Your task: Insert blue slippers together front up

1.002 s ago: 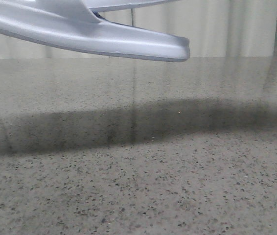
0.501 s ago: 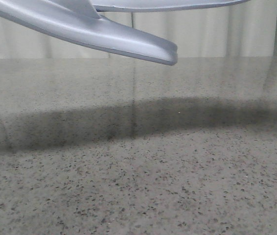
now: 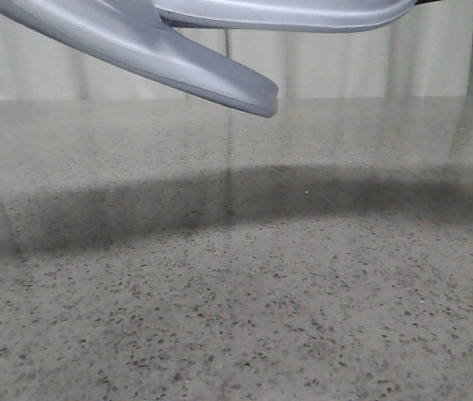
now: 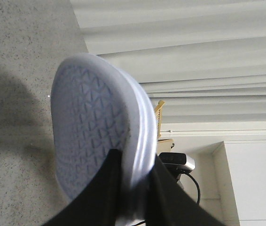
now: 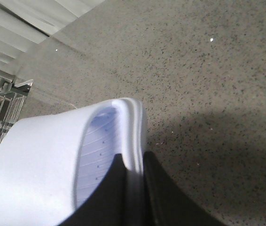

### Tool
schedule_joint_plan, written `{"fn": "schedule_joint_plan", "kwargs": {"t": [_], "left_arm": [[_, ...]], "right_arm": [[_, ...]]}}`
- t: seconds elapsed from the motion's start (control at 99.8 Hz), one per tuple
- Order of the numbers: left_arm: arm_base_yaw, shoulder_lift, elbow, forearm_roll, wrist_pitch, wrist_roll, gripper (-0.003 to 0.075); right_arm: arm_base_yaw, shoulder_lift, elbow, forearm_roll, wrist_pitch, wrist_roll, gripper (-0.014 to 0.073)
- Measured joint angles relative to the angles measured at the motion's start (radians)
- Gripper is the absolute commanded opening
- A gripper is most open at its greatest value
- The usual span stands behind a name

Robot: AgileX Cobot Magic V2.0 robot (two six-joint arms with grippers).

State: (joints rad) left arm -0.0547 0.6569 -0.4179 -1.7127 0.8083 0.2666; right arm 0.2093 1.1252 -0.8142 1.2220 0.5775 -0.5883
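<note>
Pale blue-white foam fills the 12 o'clock band of the front view: two slippers held in the air above the speckled grey bench (image 3: 236, 317). The left slipper (image 3: 136, 46) enters from 10 o'clock, its long axis sloping down toward 4 o'clock and ending in a free tip over mid-bench. The right slipper (image 3: 287, 12) lies nearly level just above it, running toward 2 o'clock. The two overlap near 12 o'clock; whether they touch cannot be determined. Both arms and both end effectors are cut off beyond the frame edge here.

Left wrist view: the left end effector (image 4: 135, 188) is closed narrowly on the sole edge of the left slipper (image 4: 95, 136). The triangular tread faces the camera and the slipper extends straight away from the fingers. The strap and footbed are hidden.

Right wrist view: the right end effector (image 5: 133, 188) pinches the side wall of the right slipper (image 5: 53, 160), with the ribbed footbed visible beside the inner finger. The strap is not clearly distinguishable.

Judgement: the coming insertion depends on aligning the two long axes, which are currently angled apart. Neither arm is evidently nearer.
</note>
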Motion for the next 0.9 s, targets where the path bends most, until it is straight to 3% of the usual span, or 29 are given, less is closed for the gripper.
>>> {"fn": "schedule_joint_plan", "kwargs": {"t": [0.571, 0.902], "left_arm": [[-0.03, 0.034, 0.0, -0.043, -0.015, 0.042, 0.0027], [-0.03, 0.034, 0.0, -0.038, -0.017, 0.067, 0.0027]], "right_arm": [[0.098, 0.029, 0.002, 0.165, -0.095, -0.205, -0.0107], [0.113, 0.029, 0.003, 0.174, -0.149, -0.278, -0.0106]]}}
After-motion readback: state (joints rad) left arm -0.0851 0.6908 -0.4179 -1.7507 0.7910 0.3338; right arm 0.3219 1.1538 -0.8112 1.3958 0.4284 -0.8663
